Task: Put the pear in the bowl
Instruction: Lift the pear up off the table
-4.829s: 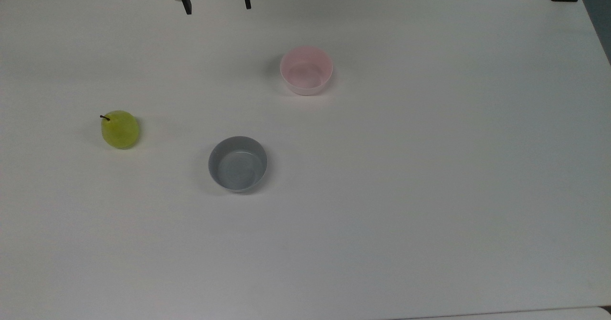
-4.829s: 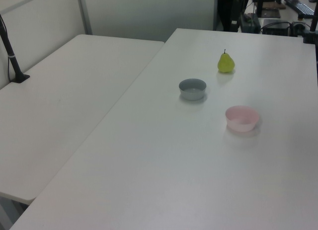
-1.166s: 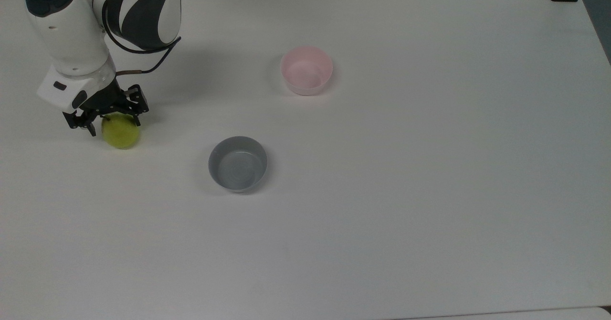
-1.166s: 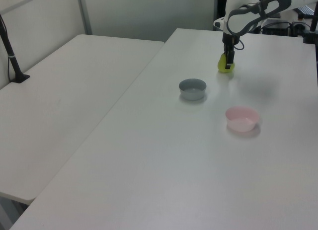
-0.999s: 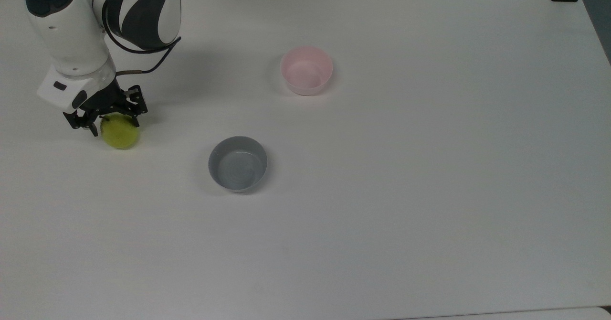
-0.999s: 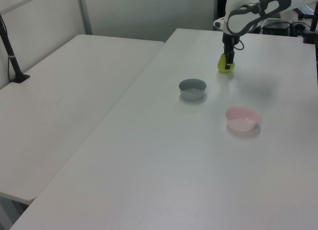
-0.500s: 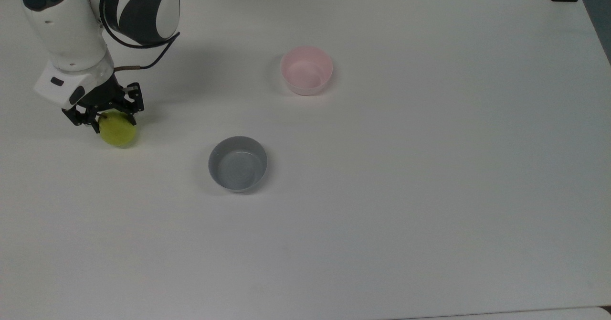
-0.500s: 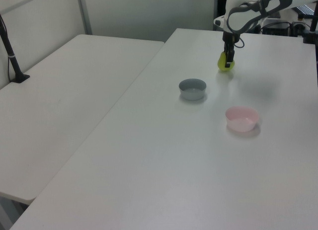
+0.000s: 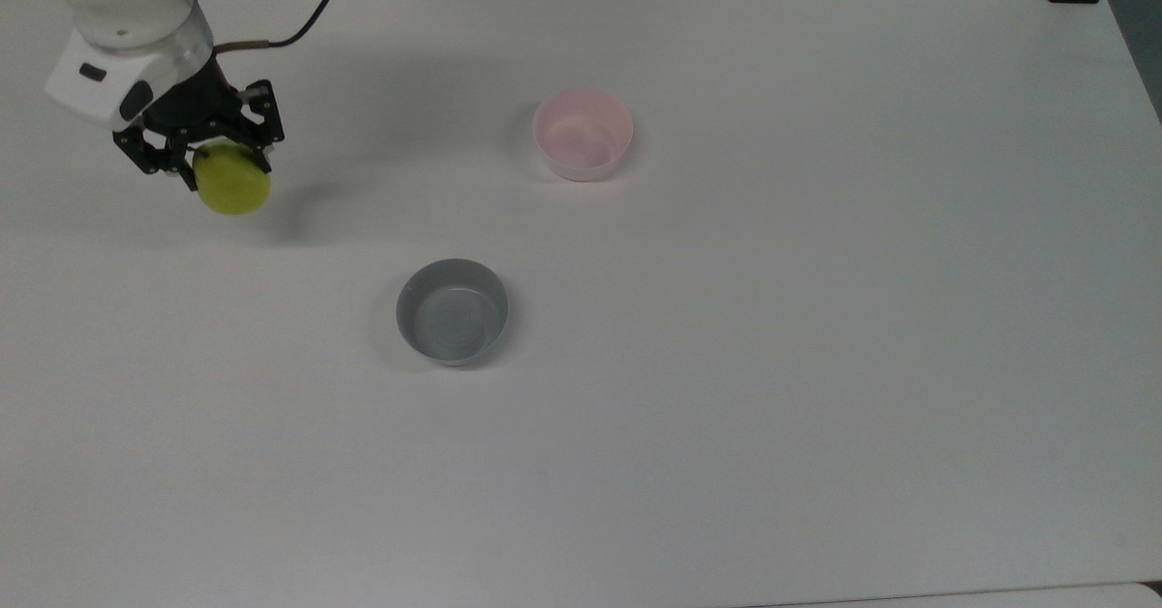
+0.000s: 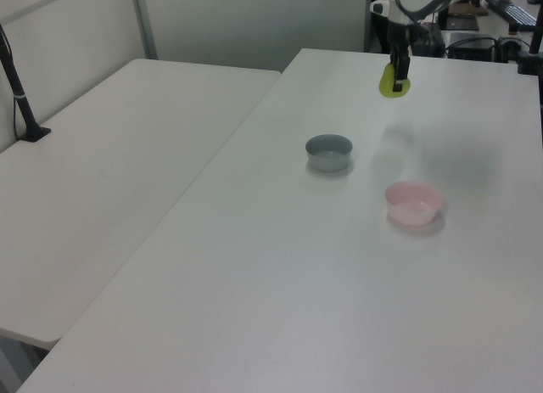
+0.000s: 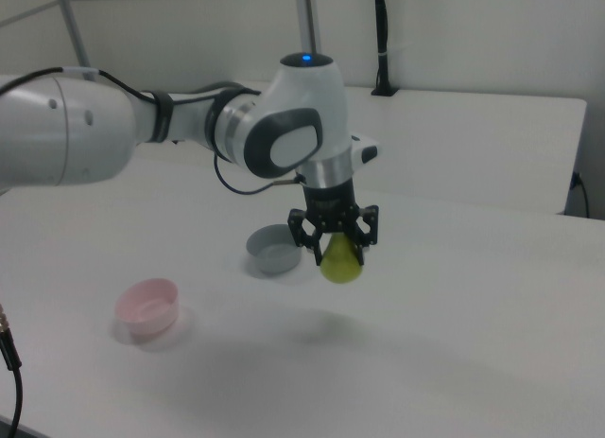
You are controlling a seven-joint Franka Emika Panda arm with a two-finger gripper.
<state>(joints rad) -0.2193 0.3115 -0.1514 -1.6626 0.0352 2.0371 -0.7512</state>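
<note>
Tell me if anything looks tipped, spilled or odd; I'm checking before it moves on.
Nothing stands out. The hand holds the pear clear above the table, and the pink bowl and grey bowl both sit upright and empty.

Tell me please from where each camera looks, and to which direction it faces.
Top view: overhead, looking down at the table; the hand holds the pear.
Left view: high off one table side, looking across; hand far.
Right view: high, opposite side; arm partly shown.
All share the bowl and grey bowl.

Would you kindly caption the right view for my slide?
Black two-finger gripper lifts a yellow-green pear above the white table.
</note>
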